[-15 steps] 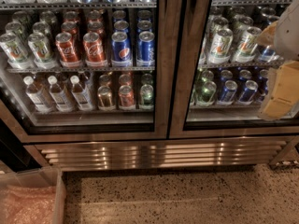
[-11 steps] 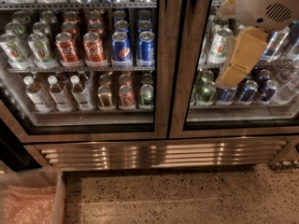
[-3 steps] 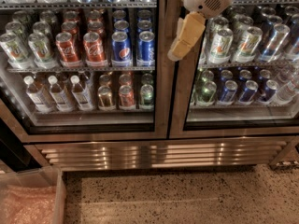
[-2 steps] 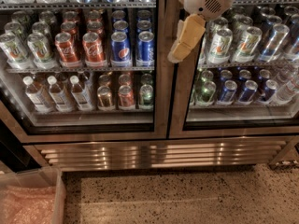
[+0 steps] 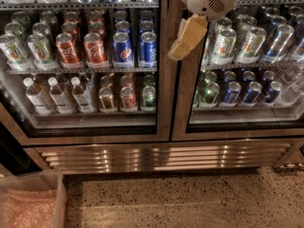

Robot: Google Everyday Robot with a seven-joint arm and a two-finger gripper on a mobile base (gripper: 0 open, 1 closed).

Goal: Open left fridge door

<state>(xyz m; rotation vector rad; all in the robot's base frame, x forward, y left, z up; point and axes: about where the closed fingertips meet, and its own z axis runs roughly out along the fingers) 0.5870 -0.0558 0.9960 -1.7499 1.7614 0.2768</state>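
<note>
The left fridge door (image 5: 164, 87) is a glass panel in a brushed steel frame and stands closed. Behind its glass are shelves of cans and bottles. My gripper (image 5: 186, 38) hangs from the white wrist (image 5: 209, 1) at the top centre. It points down and left in front of the steel strip where the two doors meet, over the left door's right frame edge. Whether it touches the frame cannot be told.
The twin right door (image 5: 237, 129) is also closed, with green-white and dark blue cans behind it. A ribbed steel grille (image 5: 161, 156) runs below both doors. The floor (image 5: 190, 198) is speckled stone. A clear bin with pink wrap (image 5: 28, 208) sits at the bottom left.
The gripper has come in from the right edge, moved left across the right door and risen to the middle strip. Over the last second it has barely moved. Both doors stay closed.
</note>
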